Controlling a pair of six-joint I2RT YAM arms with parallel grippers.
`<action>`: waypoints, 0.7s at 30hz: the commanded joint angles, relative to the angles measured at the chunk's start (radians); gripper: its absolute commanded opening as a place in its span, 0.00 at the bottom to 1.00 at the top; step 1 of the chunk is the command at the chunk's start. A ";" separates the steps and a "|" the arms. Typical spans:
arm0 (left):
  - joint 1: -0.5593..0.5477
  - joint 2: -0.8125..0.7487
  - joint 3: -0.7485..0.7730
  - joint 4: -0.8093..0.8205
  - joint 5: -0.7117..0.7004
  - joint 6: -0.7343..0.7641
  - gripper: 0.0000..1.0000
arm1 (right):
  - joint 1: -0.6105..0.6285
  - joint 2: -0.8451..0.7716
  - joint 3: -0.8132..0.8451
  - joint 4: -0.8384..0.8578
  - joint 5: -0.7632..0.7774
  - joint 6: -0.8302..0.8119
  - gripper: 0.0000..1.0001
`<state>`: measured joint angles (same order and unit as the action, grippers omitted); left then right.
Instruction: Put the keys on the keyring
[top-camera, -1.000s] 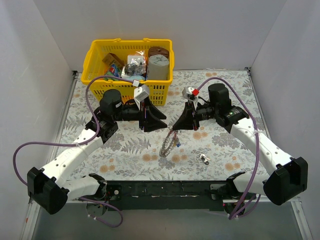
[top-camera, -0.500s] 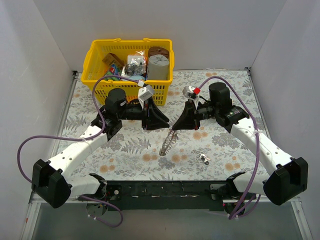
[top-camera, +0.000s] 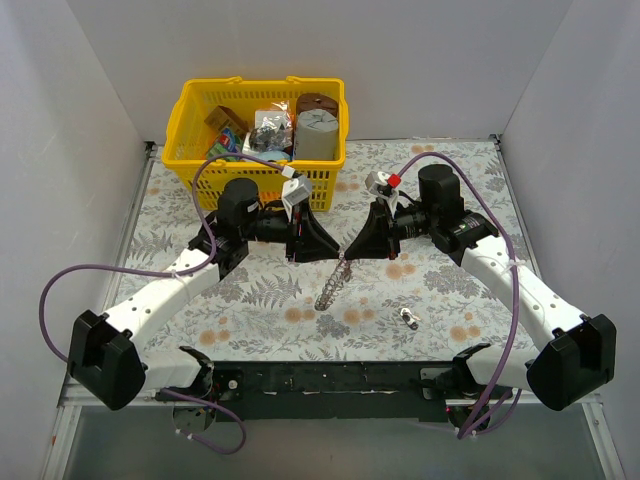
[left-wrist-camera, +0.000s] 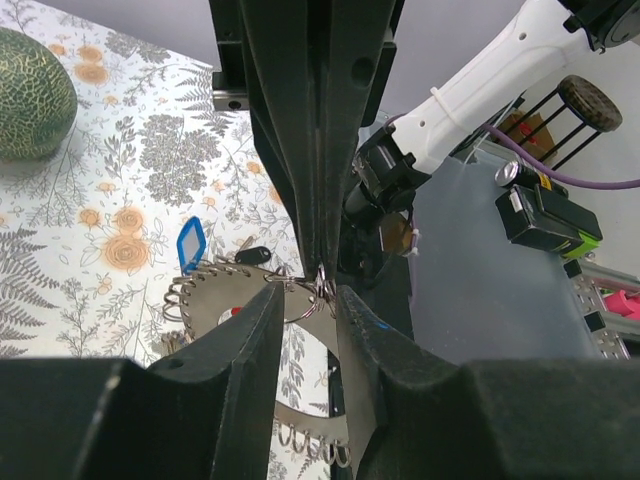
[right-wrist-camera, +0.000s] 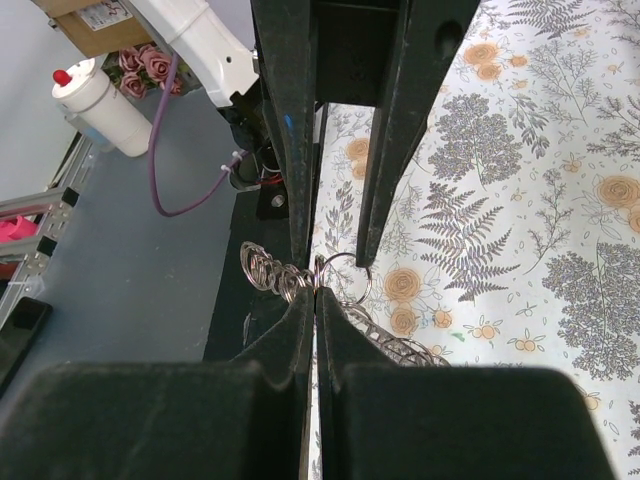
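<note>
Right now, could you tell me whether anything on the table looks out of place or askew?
One small key lies alone on the floral cloth, apart from the keyring, which hangs tilted, edge-on, where the left gripper and right gripper meet, the right one's jaws closed and the left one's still closing. Nothing looks spilled or damaged.

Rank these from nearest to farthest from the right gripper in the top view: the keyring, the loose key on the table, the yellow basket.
Measured from the right gripper:
1. The keyring, hanging right at its fingers, toward the near edge.
2. The loose key, on the table nearer the arm bases, to the right.
3. The yellow basket, at the far left of the table.
</note>
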<state>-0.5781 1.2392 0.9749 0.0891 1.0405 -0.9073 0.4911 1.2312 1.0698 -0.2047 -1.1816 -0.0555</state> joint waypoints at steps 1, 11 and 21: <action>-0.009 0.005 -0.005 -0.019 0.004 0.030 0.27 | -0.003 -0.035 0.044 0.062 -0.035 0.016 0.01; -0.023 0.020 -0.004 -0.026 -0.019 0.035 0.06 | -0.003 -0.039 0.028 0.076 -0.041 0.028 0.01; -0.022 -0.003 -0.005 -0.029 -0.040 0.047 0.00 | -0.005 -0.053 0.015 0.057 -0.020 0.013 0.02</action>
<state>-0.5995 1.2560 0.9741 0.0811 1.0348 -0.8810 0.4873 1.2263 1.0691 -0.1997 -1.1740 -0.0437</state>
